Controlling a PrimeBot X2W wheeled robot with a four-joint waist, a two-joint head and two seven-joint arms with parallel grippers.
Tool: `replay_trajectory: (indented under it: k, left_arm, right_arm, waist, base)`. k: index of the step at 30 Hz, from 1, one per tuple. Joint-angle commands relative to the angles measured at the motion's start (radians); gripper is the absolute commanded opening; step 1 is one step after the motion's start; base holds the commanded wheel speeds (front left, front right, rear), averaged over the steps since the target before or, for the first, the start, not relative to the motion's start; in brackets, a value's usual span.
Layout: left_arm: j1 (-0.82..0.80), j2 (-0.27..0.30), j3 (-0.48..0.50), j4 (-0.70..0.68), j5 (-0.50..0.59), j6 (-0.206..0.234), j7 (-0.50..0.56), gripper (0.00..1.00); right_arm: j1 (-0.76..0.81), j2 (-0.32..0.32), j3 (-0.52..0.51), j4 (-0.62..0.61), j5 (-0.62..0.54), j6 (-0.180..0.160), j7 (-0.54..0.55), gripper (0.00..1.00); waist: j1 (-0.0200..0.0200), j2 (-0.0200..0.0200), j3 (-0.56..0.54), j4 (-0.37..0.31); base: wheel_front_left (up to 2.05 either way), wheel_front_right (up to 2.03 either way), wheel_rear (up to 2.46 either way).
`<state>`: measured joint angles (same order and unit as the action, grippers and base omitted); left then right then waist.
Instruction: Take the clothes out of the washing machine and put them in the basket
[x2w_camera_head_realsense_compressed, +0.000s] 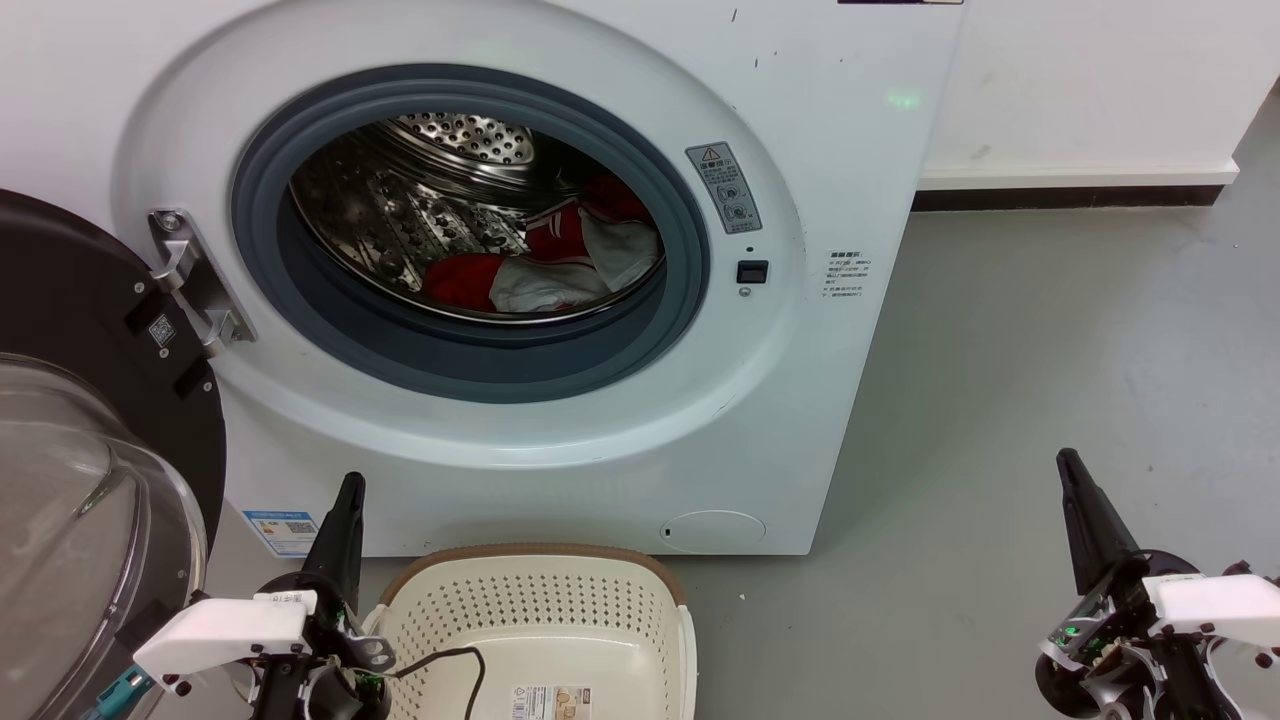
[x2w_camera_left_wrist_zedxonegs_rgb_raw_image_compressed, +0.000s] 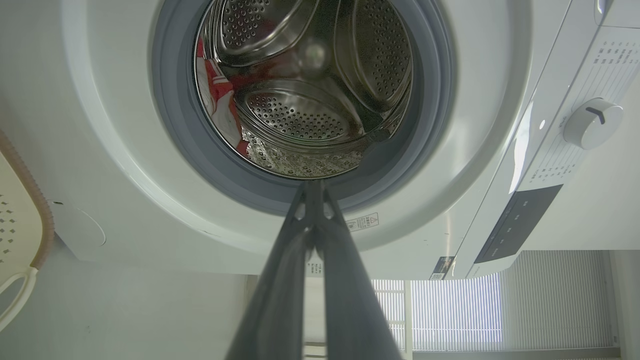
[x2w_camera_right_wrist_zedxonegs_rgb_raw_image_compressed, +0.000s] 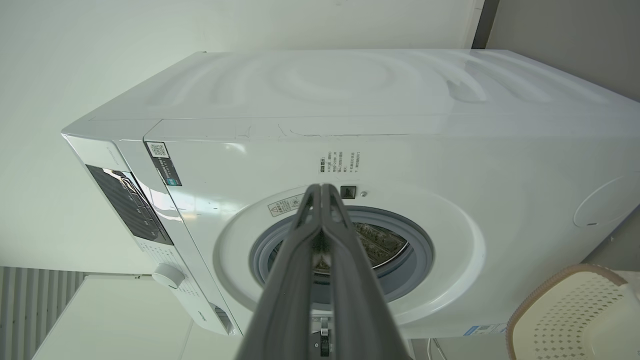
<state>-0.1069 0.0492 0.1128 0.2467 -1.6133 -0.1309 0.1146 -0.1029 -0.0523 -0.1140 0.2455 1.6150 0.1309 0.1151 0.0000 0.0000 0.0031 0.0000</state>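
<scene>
Facing the open washing machine (x2w_camera_head_realsense_compressed: 800, 420), both grippers are pressed closed and grip nothing.

Red and white clothes (x2w_camera_head_realsense_compressed: 560, 262) lie bunched inside the steel drum (x2w_camera_head_realsense_compressed: 440, 200), low toward 5 o'clock of the round opening in the head view. The door (x2w_camera_head_realsense_compressed: 60, 330) hangs swung wide at 9 o'clock. At 6 o'clock the basket (x2w_camera_head_realsense_compressed: 530, 553) sits on the floor (x2w_camera_head_realsense_compressed: 1000, 380) just in front of the machine, a label sticker showing on its bottom. The left gripper (x2w_camera_head_realsense_compressed: 351, 482) stands at 7 o'clock, just beside the basket's rim, with its two fingers meeting at the tips. A dark cable (x2w_camera_head_realsense_compressed: 450, 660) from it loops over the basket's edge. The right gripper (x2w_camera_head_realsense_compressed: 1067, 458) stands at 4 o'clock over bare floor, well apart from machine and basket, with its fingers likewise pressed together.
</scene>
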Motion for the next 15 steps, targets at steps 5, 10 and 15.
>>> replay_trajectory:
  k: [5,10,15]
  left_arm:
    - [-0.005,0.002,0.002,-0.001,0.000,-0.002,0.002,0.00]
    - [-0.005,0.002,0.002,-0.001,0.000,-0.002,0.002,0.00]
    - [-0.006,0.002,0.002,-0.001,0.000,-0.002,0.002,0.00]
  right_arm:
    - [-0.013,0.003,0.000,0.001,-0.004,0.000,0.000,0.00]
    - [-0.013,0.003,0.000,0.001,-0.004,0.000,0.000,0.00]
    - [-0.013,0.003,0.000,0.001,-0.004,0.000,0.000,0.00]
  waist:
    - [0.0000,0.0000,0.000,0.000]
    - [0.0000,0.0000,0.000,0.000]
    - [0.0000,0.0000,0.000,0.000]
  base:
    - [0.00,0.00,0.00]
    - [0.00,0.00,0.00]
    - [0.00,0.00,0.00]
